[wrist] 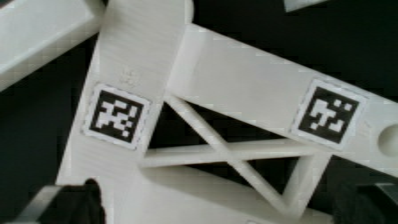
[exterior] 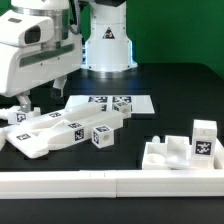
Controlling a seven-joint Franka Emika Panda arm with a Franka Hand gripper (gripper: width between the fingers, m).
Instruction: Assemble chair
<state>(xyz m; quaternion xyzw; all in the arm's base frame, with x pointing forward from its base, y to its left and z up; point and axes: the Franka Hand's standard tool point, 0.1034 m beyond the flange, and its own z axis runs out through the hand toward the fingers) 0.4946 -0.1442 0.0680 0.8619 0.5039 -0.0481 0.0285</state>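
exterior view: rail (exterior: 110,184) alongside chair parts (exterior: 58,136)

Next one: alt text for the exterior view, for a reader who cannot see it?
The robot's gripper hangs low over a flat white chair piece at the exterior view's left of a black table. Smaller tagged chair parts lie beside it, a slotted seat block stands at the exterior view's right, and the marker board lies behind them.
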